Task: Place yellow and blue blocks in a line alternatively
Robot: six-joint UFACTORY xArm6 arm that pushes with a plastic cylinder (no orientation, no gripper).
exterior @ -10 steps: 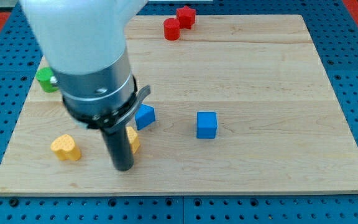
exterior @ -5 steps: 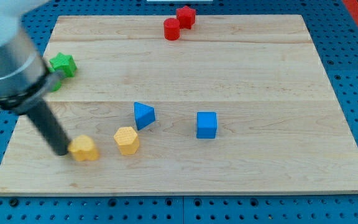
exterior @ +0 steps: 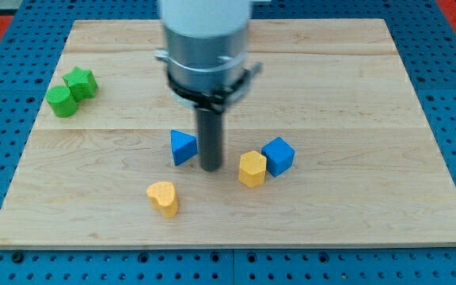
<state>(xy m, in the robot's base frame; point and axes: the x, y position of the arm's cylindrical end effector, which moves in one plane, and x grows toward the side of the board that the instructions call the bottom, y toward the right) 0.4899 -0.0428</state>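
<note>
two blue blocks [exterior: 183,147] [exterior: 278,155], two yellow [exterior: 252,169] [exterior: 163,198], two green [exterior: 70,91]; my tip [exterior: 210,169], a bare tool, grips nothing.

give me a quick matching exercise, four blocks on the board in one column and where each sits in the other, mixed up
Blocks:
1. blue triangular block
2. blue cube
3. yellow heart-shaped block
4. yellow hexagonal block

Places:
A. touching the blue cube on its side toward the view's left
B. just to the view's left of my tip
C. farthest of the four toward the view's right
D. nearest the view's bottom, alone, below the blue triangular block

Pairs: 1-B, 2-C, 3-D, 4-A
</note>
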